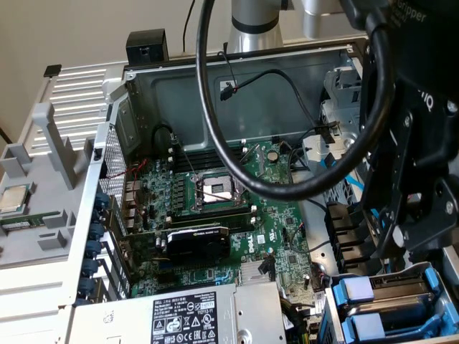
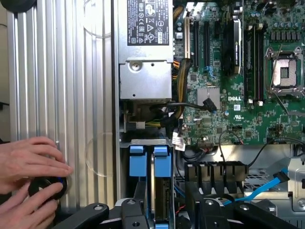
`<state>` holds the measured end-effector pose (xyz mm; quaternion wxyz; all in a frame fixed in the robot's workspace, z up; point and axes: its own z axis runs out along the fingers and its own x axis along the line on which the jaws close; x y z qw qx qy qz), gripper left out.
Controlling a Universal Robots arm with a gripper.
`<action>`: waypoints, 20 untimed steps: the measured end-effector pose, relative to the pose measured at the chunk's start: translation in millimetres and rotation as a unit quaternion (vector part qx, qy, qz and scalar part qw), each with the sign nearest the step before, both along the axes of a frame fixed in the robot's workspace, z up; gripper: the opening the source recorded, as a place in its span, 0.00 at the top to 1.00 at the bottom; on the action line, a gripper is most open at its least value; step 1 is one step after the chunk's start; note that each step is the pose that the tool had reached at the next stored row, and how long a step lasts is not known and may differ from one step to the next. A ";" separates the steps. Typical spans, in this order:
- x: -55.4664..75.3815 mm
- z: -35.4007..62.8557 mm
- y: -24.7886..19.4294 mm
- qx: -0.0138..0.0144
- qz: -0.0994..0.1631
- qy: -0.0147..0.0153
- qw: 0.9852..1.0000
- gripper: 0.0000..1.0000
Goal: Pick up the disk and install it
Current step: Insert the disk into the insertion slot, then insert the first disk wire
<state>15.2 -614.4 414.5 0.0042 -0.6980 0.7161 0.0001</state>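
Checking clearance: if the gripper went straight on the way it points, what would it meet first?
Probably the disk in its blue carrier, straight ahead of the gripper, though depth is unclear.

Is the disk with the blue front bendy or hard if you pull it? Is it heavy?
Probably hard: the disk looks like metal in a stiff blue plastic frame. Likely heavy for its size, being mostly metal. Sitting close beside another blue carrier, it would probably slide straight rather than tip.
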 end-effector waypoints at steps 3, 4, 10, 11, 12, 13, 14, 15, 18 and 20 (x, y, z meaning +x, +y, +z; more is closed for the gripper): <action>0.0 0.1 0.0 0.000 0.000 0.000 1.000 0.55; 0.0 0.1 0.0 0.000 0.000 0.000 1.000 0.55; 0.1 0.1 0.0 0.000 0.000 0.000 1.000 0.55; 0.0 0.1 0.0 0.000 0.000 0.000 1.000 0.55; 0.0 0.1 0.0 0.000 0.000 0.000 1.000 0.55; 0.0 0.1 0.0 0.000 0.000 0.000 1.000 0.55; 0.1 0.3 0.1 0.000 0.000 0.000 1.000 0.55; 0.1 0.9 0.5 0.000 -0.001 0.000 1.000 0.55; 0.1 6.3 4.3 -0.001 -0.002 0.000 1.000 0.55; 0.1 11.1 7.2 -0.001 -0.003 -0.001 1.000 0.55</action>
